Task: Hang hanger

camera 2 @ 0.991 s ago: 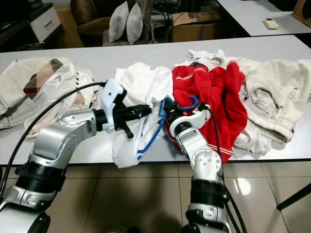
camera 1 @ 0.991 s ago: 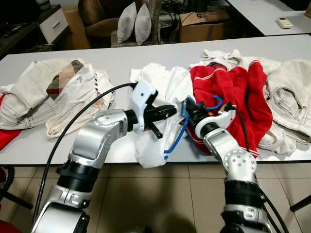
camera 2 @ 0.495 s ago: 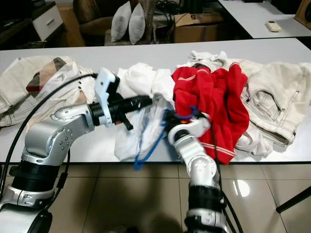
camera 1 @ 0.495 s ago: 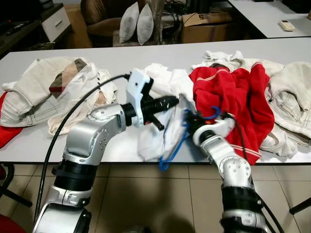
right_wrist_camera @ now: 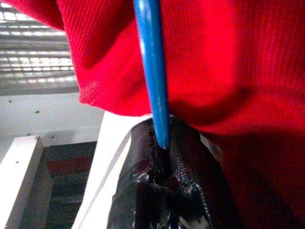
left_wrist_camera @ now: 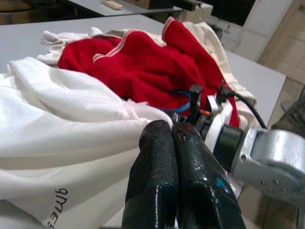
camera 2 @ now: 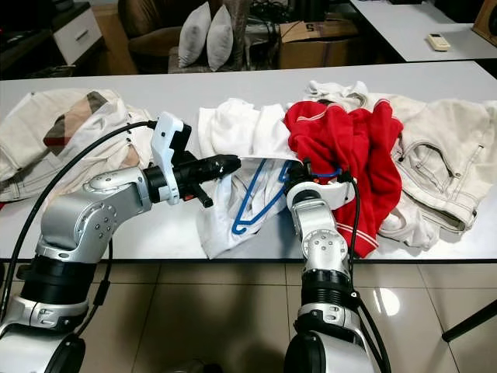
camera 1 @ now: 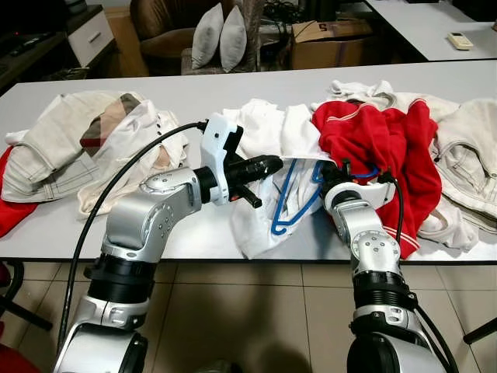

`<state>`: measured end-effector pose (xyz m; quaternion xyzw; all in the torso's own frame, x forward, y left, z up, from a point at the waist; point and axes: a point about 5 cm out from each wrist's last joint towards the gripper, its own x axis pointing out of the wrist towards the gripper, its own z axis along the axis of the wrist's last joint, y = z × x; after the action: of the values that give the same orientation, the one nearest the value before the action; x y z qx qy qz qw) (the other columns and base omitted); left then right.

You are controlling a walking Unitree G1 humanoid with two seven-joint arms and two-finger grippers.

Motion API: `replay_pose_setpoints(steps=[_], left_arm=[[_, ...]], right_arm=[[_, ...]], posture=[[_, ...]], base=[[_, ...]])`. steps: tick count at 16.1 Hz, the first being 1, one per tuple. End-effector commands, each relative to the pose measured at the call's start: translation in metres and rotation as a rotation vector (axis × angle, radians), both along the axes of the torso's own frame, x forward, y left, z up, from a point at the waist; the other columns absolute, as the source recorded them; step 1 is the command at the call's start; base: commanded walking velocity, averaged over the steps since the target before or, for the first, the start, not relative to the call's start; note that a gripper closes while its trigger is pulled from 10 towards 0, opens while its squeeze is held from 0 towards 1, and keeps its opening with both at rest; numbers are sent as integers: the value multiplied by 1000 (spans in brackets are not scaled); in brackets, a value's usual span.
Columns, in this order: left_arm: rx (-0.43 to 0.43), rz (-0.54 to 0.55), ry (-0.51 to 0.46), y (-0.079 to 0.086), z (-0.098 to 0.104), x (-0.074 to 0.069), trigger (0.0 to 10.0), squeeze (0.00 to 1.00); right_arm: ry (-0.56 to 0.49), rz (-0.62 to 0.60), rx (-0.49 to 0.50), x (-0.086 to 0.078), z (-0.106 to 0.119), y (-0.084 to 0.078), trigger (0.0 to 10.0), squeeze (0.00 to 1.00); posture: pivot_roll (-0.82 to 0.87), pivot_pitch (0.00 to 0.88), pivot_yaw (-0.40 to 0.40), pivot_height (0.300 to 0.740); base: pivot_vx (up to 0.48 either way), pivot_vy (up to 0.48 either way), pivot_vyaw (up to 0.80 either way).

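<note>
A blue hanger [camera 1: 298,200] lies slanted over a white shirt [camera 1: 264,132] at the near edge of the table [camera 1: 186,101]. My right gripper [camera 1: 342,172] is shut on the hanger's thin blue rod [right_wrist_camera: 151,71], just under the fold of a red garment [camera 1: 388,140]. My left gripper [camera 1: 273,163] reaches in from the left and is shut on the white shirt's hem [left_wrist_camera: 128,112], which stretches taut toward the right gripper. Part of the shirt lies close to the table edge. The hanger's hook end is partly hidden by the red cloth.
Beige and checked clothes [camera 1: 70,148] are heaped at the table's left, and cream trousers [camera 1: 474,148] at its right. Behind the table stand pillows [camera 1: 220,35] and a cardboard box [camera 1: 330,35]. Tiled floor [camera 1: 256,318] lies below the near edge.
My right gripper has moved a little right and down with the blue hanger, still beside the red garment. The left gripper still holds the shirt, now pulled taut.
</note>
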<state>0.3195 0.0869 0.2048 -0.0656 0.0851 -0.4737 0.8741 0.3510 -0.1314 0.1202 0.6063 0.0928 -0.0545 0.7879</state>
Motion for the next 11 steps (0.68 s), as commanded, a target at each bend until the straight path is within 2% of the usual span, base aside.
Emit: replay_pose_setpoints(steps=[1, 3, 5, 6, 8, 10, 11], left_arm=[[-18, 7, -26, 2, 10, 3, 0, 0], [11, 8, -40, 6, 11, 4, 0, 0], [145, 56, -70, 39, 9, 14, 0, 0], [162, 56, -66, 44, 8, 15, 0, 0], [215, -40, -47, 47, 6, 9, 0, 0], [212, -79, -44, 49, 9, 6, 0, 0], [236, -94, -47, 52, 9, 6, 0, 0]], right_arm=[[-74, 87, 113, 4, 25, 55, 10000, 0], [-71, 89, 79, 5, 23, 56, 10000, 0], [-104, 52, 94, 10, 30, 51, 10000, 0], [-110, 48, 103, 11, 31, 51, 10000, 0], [-148, 86, 97, 17, 41, 61, 10000, 0], [-195, 109, 106, 21, 53, 69, 10000, 0], [-221, 113, 124, 22, 58, 71, 10000, 0]], posture=[[4, 0, 125, 740], [8, 0, 135, 740], [15, 0, 146, 740], [17, 1, 148, 740], [23, 0, 156, 740], [28, 0, 156, 740], [31, 0, 155, 740]], base=[[0, 0, 0], [0, 0, 0], [0, 0, 0], [0, 0, 0], [0, 0, 0], [0, 0, 0], [0, 0, 0]])
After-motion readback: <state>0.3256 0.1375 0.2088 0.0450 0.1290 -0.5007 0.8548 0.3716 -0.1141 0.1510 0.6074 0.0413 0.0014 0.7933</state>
